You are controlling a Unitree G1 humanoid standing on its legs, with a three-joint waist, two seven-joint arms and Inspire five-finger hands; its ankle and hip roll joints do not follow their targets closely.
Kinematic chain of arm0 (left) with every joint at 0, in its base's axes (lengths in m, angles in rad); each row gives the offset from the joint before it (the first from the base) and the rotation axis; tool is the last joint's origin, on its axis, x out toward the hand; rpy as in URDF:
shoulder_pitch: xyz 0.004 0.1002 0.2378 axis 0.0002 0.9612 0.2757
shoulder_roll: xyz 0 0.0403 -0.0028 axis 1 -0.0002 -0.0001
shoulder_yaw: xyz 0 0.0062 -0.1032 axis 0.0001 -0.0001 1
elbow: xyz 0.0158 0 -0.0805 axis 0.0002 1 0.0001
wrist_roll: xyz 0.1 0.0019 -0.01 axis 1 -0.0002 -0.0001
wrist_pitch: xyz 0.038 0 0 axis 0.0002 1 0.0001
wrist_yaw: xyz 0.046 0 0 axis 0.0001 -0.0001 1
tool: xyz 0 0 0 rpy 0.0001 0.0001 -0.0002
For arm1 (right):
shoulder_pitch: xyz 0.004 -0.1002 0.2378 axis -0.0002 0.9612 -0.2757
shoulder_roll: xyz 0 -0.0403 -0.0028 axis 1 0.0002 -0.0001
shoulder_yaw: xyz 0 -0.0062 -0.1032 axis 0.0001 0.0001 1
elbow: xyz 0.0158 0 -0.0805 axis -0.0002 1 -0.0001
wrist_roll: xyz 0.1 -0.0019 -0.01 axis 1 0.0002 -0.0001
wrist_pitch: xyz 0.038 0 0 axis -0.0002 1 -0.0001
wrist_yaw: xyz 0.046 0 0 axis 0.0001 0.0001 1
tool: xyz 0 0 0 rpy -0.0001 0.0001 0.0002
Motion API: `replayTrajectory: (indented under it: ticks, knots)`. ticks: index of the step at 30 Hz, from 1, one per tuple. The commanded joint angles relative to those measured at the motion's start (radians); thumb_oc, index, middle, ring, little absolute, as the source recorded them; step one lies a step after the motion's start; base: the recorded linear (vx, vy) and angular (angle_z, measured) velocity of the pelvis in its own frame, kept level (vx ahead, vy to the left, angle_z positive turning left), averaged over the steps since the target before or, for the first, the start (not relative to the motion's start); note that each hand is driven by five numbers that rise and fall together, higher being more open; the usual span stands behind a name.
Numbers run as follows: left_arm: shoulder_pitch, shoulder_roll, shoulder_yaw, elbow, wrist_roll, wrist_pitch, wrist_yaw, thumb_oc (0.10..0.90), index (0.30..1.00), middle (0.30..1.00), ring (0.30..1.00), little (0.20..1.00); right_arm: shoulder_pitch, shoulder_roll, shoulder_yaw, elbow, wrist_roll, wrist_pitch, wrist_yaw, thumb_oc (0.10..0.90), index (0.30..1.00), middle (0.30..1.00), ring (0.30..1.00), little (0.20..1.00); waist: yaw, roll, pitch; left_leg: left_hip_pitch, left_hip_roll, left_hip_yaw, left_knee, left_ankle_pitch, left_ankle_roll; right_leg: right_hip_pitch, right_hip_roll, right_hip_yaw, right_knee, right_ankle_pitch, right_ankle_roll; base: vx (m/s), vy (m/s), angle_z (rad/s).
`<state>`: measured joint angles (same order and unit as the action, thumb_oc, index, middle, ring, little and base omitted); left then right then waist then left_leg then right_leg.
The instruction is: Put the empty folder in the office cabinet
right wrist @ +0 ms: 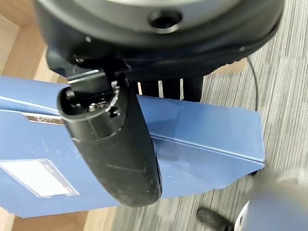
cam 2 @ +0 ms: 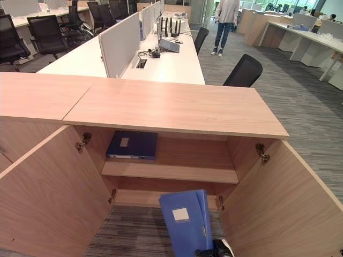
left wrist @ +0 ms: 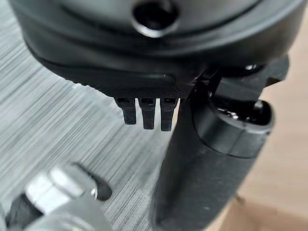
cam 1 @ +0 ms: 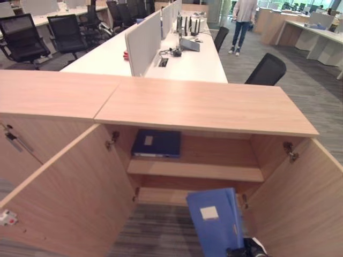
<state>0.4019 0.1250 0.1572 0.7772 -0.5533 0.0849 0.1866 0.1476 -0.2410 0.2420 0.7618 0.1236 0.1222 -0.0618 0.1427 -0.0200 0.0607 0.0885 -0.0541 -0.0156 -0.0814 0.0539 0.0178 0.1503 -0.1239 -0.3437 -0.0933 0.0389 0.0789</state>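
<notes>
Folder (cam 1: 214, 219), blue and held upright in my right hand (right wrist: 115, 154) with thumb across its face and fingers behind, stands low before the open cabinet (cam 1: 203, 107), its long axis leaning toward the shelves ahead, while my left hand (left wrist: 202, 168) hangs relaxed, holding nothing.

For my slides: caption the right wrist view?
Right hand grips a blue folder above grey carpet beside the wooden cabinet.
</notes>
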Motion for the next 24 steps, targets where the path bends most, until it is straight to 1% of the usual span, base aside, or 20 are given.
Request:
replayTrajectory:
  ticks: [1, 2, 4, 5, 6, 8, 9, 10, 11, 12, 13, 17, 22, 23, 24]
  knots:
    - [-0.133, -0.008, 0.0, 0.104, -0.137, -0.033, -0.001, 0.8, 0.9, 0.9, 0.9, 0.9, -0.152, 0.025, 0.043, -0.029, 0.102, -0.07, -0.033, 0.4, 0.3, 0.3, 0.3, 0.3, 0.01, -0.027, -0.001, 0.023, 0.021, -0.03, -0.006, -0.076, -0.016, 0.022, -0.055, -0.039, 0.006, 0.009, 0.046, -0.01, 0.038, -0.02]
    - [-0.149, -0.013, 0.001, 0.186, -0.143, -0.021, -0.008, 0.8, 0.9, 0.9, 0.9, 0.9, -0.164, 0.042, 0.038, -0.012, 0.152, -0.076, -0.042, 0.4, 0.3, 0.3, 0.3, 0.3, 0.009, -0.025, -0.004, 0.022, 0.02, -0.029, -0.006, -0.075, -0.016, 0.022, -0.056, -0.039, 0.006, 0.01, 0.046, 0.01, 0.025, -0.04]
    - [-0.176, -0.021, 0.011, 0.318, -0.166, -0.005, -0.025, 0.8, 0.9, 0.9, 0.9, 0.9, -0.182, 0.088, 0.018, 0.015, 0.306, -0.096, -0.054, 0.4, 0.3, 0.3, 0.3, 0.3, 0.011, -0.022, -0.003, 0.03, 0.021, -0.028, -0.006, -0.079, -0.017, 0.027, -0.055, -0.035, 0.006, 0.009, 0.046, 0.01, 0.022, -0.06]
    - [-0.178, -0.02, 0.011, 0.319, -0.166, -0.005, -0.025, 0.8, 0.9, 0.9, 0.9, 0.9, -0.183, 0.088, 0.018, 0.016, 0.307, -0.096, -0.054, 0.4, 0.3, 0.3, 0.3, 0.3, 0.01, -0.023, -0.005, 0.026, 0.019, -0.029, -0.006, -0.076, -0.016, 0.024, -0.056, -0.036, 0.006, 0.011, 0.046, 0.01, 0.032, -0.05]
    - [-0.19, -0.024, 0.009, 0.407, -0.161, 0.009, -0.034, 0.8, 0.9, 0.9, 0.9, 0.9, -0.207, 0.136, 0.003, 0.024, 0.498, -0.128, -0.055, 0.4, 0.3, 0.3, 0.3, 0.3, 0.01, -0.02, -0.005, 0.031, 0.019, -0.028, -0.006, -0.079, -0.017, 0.027, -0.055, -0.032, 0.006, 0.011, 0.045, 0.0, 0.037, 0.0]
    - [-0.201, -0.018, 0.0, 0.458, -0.123, 0.017, -0.035, 0.8, 0.9, 0.9, 0.9, 0.9, -0.238, 0.186, -0.009, 0.02, 0.719, -0.16, -0.042, 0.4, 0.3, 0.3, 0.3, 0.3, 0.014, -0.018, -0.005, 0.03, 0.018, -0.029, -0.006, -0.078, -0.019, 0.025, -0.056, -0.032, 0.007, 0.014, 0.044, 0.0, 0.05, 0.03]
    - [-0.204, -0.012, -0.011, 0.497, -0.067, 0.022, -0.039, 0.8, 0.9, 0.9, 0.9, 0.9, -0.263, 0.211, -0.007, 0.0, 0.851, -0.171, -0.011, 0.4, 0.3, 0.3, 0.3, 0.3, 0.017, -0.017, -0.009, 0.021, 0.015, -0.03, -0.006, -0.072, -0.019, 0.016, -0.061, -0.033, 0.007, 0.021, 0.044, -0.01, 0.057, -0.01]
    - [-0.203, -0.009, -0.012, 0.52, -0.044, 0.025, -0.045, 0.8, 0.9, 0.9, 0.9, 0.9, -0.269, 0.221, -0.01, -0.019, 0.911, -0.182, 0.007, 0.4, 0.3, 0.3, 0.3, 0.3, 0.021, -0.017, -0.01, 0.019, 0.014, -0.029, -0.006, -0.071, -0.019, 0.014, -0.062, -0.033, 0.008, 0.022, 0.044, -0.01, 0.083, 0.01]
    - [-0.194, 0.001, -0.012, 0.564, 0.013, 0.035, -0.054, 0.8, 0.9, 0.9, 0.9, 0.9, -0.276, 0.241, -0.025, -0.074, 1.038, -0.209, 0.034, 0.4, 0.3, 0.3, 0.3, 0.3, 0.028, -0.015, -0.012, 0.015, 0.011, -0.029, -0.006, -0.07, -0.018, 0.011, -0.064, -0.036, 0.009, 0.025, 0.045, 0.01, 0.069, 0.01]
    - [-0.192, 0.006, -0.013, 0.582, 0.044, 0.035, -0.055, 0.8, 0.9, 0.9, 0.9, 0.9, -0.276, 0.248, -0.037, -0.097, 1.091, -0.223, 0.046, 0.4, 0.3, 0.3, 0.3, 0.3, 0.03, -0.015, -0.015, 0.012, 0.01, -0.029, -0.006, -0.069, -0.017, 0.008, -0.066, -0.038, 0.009, 0.027, 0.047, 0.02, 0.095, 0.01]
    - [-0.179, 0.01, -0.013, 0.595, 0.078, 0.038, -0.052, 0.8, 0.9, 0.9, 0.9, 0.9, -0.275, 0.258, -0.076, -0.155, 1.184, -0.262, 0.059, 0.4, 0.3, 0.3, 0.3, 0.3, 0.038, -0.01, -0.016, 0.011, 0.009, -0.029, -0.006, -0.072, -0.017, 0.009, -0.07, -0.044, 0.013, 0.027, 0.05, 0.01, 0.079, 0.0]
    - [-0.16, 0.01, -0.013, 0.61, 0.1, 0.038, -0.056, 0.8, 0.9, 0.9, 0.9, 0.9, -0.275, 0.261, -0.154, -0.202, 1.274, -0.326, 0.058, 0.4, 0.3, 0.3, 0.3, 0.3, 0.045, -0.006, -0.027, -0.007, -0.001, -0.039, -0.006, -0.067, -0.012, -0.002, -0.084, -0.06, 0.016, 0.036, 0.058, 0.0, 0.071, 0.09]
    - [-0.149, 0.017, -0.02, 0.628, 0.122, 0.033, -0.059, 0.8, 0.9, 0.9, 0.9, 0.9, -0.336, 0.248, -0.237, -0.173, 1.281, -0.359, 0.032, 0.4, 0.3, 0.3, 0.3, 0.3, 0.068, -0.006, -0.035, -0.024, -0.015, -0.051, -0.006, -0.067, -0.004, -0.013, -0.101, -0.078, 0.022, 0.042, 0.071, 0.02, 0.06, 0.1]
    - [-0.15, 0.017, -0.021, 0.628, 0.123, 0.032, -0.059, 0.8, 0.9, 0.9, 0.9, 0.9, -0.339, 0.247, -0.239, -0.171, 1.281, -0.359, 0.033, 0.4, 0.3, 0.3, 0.3, 0.3, 0.069, -0.006, -0.035, -0.025, -0.016, -0.051, -0.006, -0.066, -0.004, -0.014, -0.102, -0.078, 0.022, 0.042, 0.071, 0.01, 0.068, 0.04]
    - [-0.148, 0.019, -0.03, 0.63, 0.132, 0.031, -0.063, 0.8, 0.9, 0.9, 0.9, 0.9, -0.364, 0.24, -0.261, -0.148, 1.276, -0.366, 0.026, 0.4, 0.3, 0.3, 0.3, 0.3, 0.081, -0.007, -0.035, -0.031, -0.023, -0.058, -0.006, -0.066, 0.0, -0.017, -0.111, -0.085, 0.025, 0.043, 0.077, 0.0, 0.042, 0.06]
